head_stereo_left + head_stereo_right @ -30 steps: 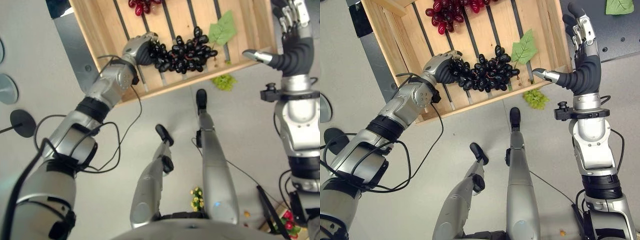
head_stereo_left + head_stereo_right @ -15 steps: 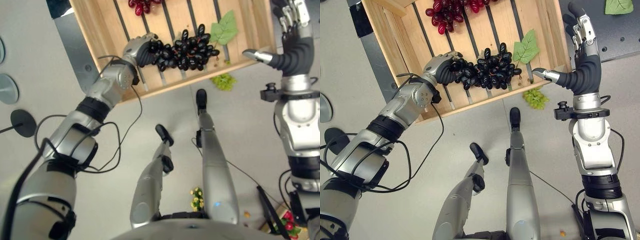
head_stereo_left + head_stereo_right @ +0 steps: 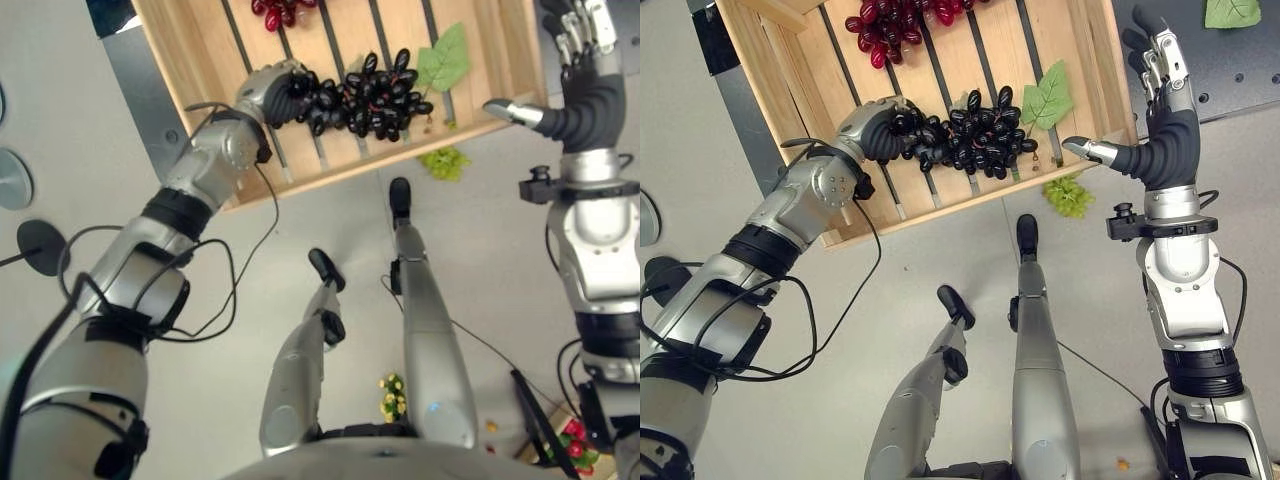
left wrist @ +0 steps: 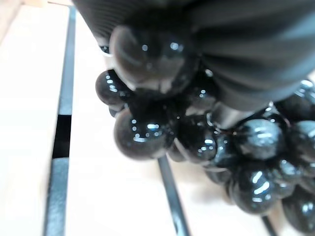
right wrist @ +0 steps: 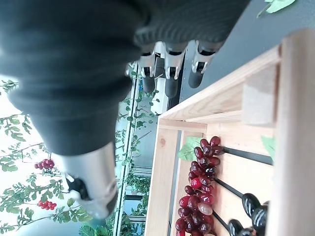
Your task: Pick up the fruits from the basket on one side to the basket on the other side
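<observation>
The left hand (image 3: 877,128) is curled round the stalk end of the black grape bunch (image 3: 970,140), which lies across the slats inside the wooden crate (image 3: 790,95), near its front rail. This reads as the grasp-and-lift step: the bunch is gripped but I cannot tell whether it is clear of the slats. The next move calls for raising it up and toward the crate's left side without shedding grapes, then carrying it to the other basket. A red grape bunch (image 3: 895,25) lies further back in the crate, well apart from the black one, and a green leaf (image 3: 1045,100) sits just beside the black bunch's far end. A green grape bunch (image 3: 445,162) lies on the floor just outside the crate. The right hand (image 3: 1160,80) hangs over the crate's corner, fingers straight, thumb spread, holding nothing. The left wrist view shows grapes pressed close against the hand's dark cover; the right wrist view shows 1 thing the head views cut off, the whole red bunch.
</observation>
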You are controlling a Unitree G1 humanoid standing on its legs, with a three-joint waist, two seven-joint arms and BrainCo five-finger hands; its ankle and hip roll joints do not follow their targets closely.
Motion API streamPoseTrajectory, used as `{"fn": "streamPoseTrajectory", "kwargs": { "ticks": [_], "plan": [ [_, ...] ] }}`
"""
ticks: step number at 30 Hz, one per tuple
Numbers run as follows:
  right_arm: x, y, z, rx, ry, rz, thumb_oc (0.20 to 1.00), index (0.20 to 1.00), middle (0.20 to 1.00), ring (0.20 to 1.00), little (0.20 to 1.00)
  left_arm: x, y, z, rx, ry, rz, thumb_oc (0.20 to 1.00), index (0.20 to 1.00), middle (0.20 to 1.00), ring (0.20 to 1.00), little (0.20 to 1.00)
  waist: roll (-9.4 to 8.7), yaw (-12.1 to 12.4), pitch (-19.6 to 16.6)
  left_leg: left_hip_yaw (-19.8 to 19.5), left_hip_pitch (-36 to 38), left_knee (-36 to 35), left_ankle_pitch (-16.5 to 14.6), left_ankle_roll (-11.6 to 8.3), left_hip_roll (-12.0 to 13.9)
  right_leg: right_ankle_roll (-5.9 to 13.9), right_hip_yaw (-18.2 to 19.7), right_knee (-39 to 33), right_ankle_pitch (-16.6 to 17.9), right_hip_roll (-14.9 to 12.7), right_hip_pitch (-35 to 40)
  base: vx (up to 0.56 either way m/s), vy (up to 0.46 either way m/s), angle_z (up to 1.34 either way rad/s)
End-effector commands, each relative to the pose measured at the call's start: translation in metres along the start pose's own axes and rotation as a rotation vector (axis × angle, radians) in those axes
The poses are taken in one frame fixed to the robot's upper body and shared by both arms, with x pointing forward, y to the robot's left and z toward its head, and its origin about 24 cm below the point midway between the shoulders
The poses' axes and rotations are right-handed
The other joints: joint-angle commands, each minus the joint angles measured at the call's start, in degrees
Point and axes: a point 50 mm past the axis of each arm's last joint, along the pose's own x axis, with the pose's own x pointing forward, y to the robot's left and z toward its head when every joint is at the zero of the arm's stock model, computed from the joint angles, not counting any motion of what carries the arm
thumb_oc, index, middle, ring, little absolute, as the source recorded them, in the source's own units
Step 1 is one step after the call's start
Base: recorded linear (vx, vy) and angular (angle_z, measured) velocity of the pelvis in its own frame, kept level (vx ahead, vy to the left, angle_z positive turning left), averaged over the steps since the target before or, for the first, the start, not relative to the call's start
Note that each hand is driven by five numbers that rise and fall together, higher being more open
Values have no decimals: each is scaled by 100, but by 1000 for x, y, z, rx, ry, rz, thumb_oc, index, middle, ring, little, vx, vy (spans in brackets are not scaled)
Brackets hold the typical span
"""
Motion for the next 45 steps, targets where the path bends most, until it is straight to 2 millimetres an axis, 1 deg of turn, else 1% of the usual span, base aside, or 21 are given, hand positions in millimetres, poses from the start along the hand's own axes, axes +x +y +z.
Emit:
{"fn": "streamPoseTrajectory", "kwargs": {
  "ticks": [1, 2, 3, 4, 5, 6, 9, 10, 11, 12, 14, 17, 18, 20, 21, 28, 31, 34, 37, 38, 45],
  "plan": [
    [3, -6, 23, 40, -135, -19, 1000, 1000, 1000, 1000, 1000, 5, 67, 4, -80, -38, 224, 200, 200, 200, 200, 200, -139, -130, 69, -270, -115, 617, 83, -170, 508, 711, -96, 1196, -1297, 141, 173, -1, -5, 7],
    [2, -5, 22, 43, -125, -14, 1000, 1000, 1000, 1000, 1000, 6, 73, 6, -98, -44, 243, 200, 200, 200, 200, 200, -144, -143, 69, -274, -113, 649, 75, -171, 515, 712, -90, 1199, -1289, 138, 190, 1, 2, 7],
    [0, -5, 20, 43, -112, -4, 1000, 1000, 1000, 1000, 1000, 7, 86, 11, -142, -68, 282, 200, 200, 200, 200, 200, -152, -163, 69, -285, -84, 686, 57, -175, 523, 709, -96, 1191, -1284, 138, 242, 2, 2, 5],
    [-1, -5, 20, 44, -112, -4, 1000, 1000, 1000, 1000, 1000, 7, 87, 11, -143, -69, 282, 200, 200, 200, 200, 200, -152, -162, 69, -287, -84, 686, 56, -176, 524, 709, -98, 1188, -1285, 139, 245, 0, 0, 0],
    [-2, -6, 18, 41, -98, 3, 1000, 1000, 1000, 1000, 1000, 8, 96, 14, -201, -83, 313, 200, 200, 200, 200, 200, -160, -174, 69, -286, -50, 727, 46, -178, 531, 708, -104, 1193, -1274, 139, 295, 0, 0, 0],
    [-2, -6, 18, 41, -97, 3, 1000, 1000, 1000, 1000, 1000, 8, 97, 14, -201, -83, 313, 200, 200, 200, 200, 200, -160, -172, 69, -287, -51, 729, 45, -179, 532, 708, -105, 1191, -1274, 139, 297, -3, -2, 4],
    [-5, -5, 15, 45, -76, 15, 1000, 1000, 1000, 1000, 1000, 9, 111, 22, -290, -131, 350, 200, 200, 200, 200, 200, -164, -188, 69, -306, 35, 741, 48, -187, 520, 716, -120, 1150, -1258, 123, 435, -4, 0, 2],
    [-8, -5, 12, 45, -57, 23, 1000, 1000, 1000, 1000, 1000, 9, 116, 28, -374, -170, 371, 200, 200, 200, 200, 200, -160, -191, 69, -326, 92, 750, 51, -192, 515, 719, -123, 1151, -1257, 121, 504, -7, 1, 3],
    [-8, -5, 12, 45, -56, 23, 1000, 1000, 1000, 1000, 1000, 9, 116, 28, -376, -170, 370, 200, 200, 200, 200, 200, -158, -193, 69, -328, 98, 747, 52, -192, 515, 720, -126, 1148, -1259, 121, 511, -6, -5, 5],
    [-10, -5, 10, 41, -40, 30, 1000, 1000, 1000, 1000, 1000, 8, 119, 29, -470, -200, 376, 200, 200, 200, 200, 200, -155, -199, 69, -342, 176, 751, 47, -198, 508, 724, -137, 1153, -1258, 109, 609, 1, -6, 4],
    [-11, -4, 9, 43, -31, 36, 1000, 1000, 1000, 1000, 1000, 7, 119, 31, -532, -222, 381, 200, 200, 200, 200, 200, -153, -206, 69, -353, 222, 756, 46, -201, 510, 724, -157, 1136, -1257, 103, 686, 1, 0, 4],
    [-13, -4, 4, 35, -6, 45, 1000, 1000, 1000, 1000, 1000, 4, 117, 32, -669, -263, 374, 200, 200, 200, 200, 200, -147, -205, 69, -371, 328, 775, 27, -202, 491, 730, -177, 1093, -1234, 79, 832, -2, 4, 4],
    [-14, -4, 3, 28, 7, 49, 1000, 1000, 1000, 1000, 1000, 1, 114, 31, -774, -296, 365, 200, 200, 200, 200, 200, -156, -204, 69, -372, 387, 803, 13, -207, 490, 729, -178, 1062, -1226, 62, 941, 0, 0, 0],
    [-14, -4, 1, 22, 17, 50, 1000, 1000, 1000, 1000, 1000, -2, 113, 30, -812, -306, 370, 200, 200, 200, 200, 200, -160, -208, 69, -378, 432, 818, -5, -205, 493, 729, -179, 1041, -1219, 62, 1005, 0, 0, 0],
    [-15, -4, -1, 19, 28, 52, 1000, 1000, 1000, 1000, 1000, -6, 108, 25, -899, -317, 367, 200, 200, 200, 200, 200, -178, -196, 69, -386, 502, 843, -29, -204, 486, 732, -174, 1026, -1209, 59, 1099, 0, 0, 0],
    [-18, -5, -7, 3, 72, 60, 1000, 1000, 1000, 1000, 1000, -29, 94, 7, -1073, -336, 353, 200, 200, 200, 200, 200, -246, -172, 69, -431, 815, 907, -109, -186, 471, 752, -199, 959, -1204, 20, 1540, 5, 6, 3],
    [-19, -5, -9, 2, 82, 61, 1000, 1000, 1000, 1000, 1000, -34, 91, 5, -1121, -350, 360, 200, 200, 200, 200, 200, -258, -168, 69, -440, 911, 886, -115, -185, 461, 759, -228, 921, -1198, 9, 1670, 2, 5, 8],
    [-21, -6, -12, -4, 100, 69, 1000, 1000, 1000, 1000, 1000, -47, 83, 2, -1213, -381, 352, 200, 200, 200, 200, 200, -298, -135, 68, -452, 1076, 870, -126, -186, 453, 759, -252, 841, -1181, -2, 1913, 5, 2, 8],
    [-23, -6, -14, -6, 114, 73, 1000, 1000, 1000, 1000, 1000, -52, 80, 3, -1239, -398, 349, 200, 200, 200, 200, 200, -316, -139, 68, -461, 1171, 843, -123, -186, 443, 760, -276, 788, -1173, -2, 2047, 2, 6, 3],
    [-25, -6, -16, -10, 128, 81, 1000, 1000, 1000, 1000, 1000, -58, 77, 4, -1266, -419, 339, 200, 200, 200, 200, 200, -331, -118, 38, -474, 1228, 832, -130, -182, 447, 769, -280, 750, -1162, -3, 2133, 20, 5, 7],
    [-31, -12, -23, -92, 178, 116, 1000, 1000, 1000, 1000, 1000, -70, 74, 10, -1289, -477, 296, 200, 200, 200, 200, 200, -365, -50, -185, -562, 1427, 868, -210, -151, 452, 785, -321, 763, -1217, -26, 2414, 16, -1, 6]
  ]
}}
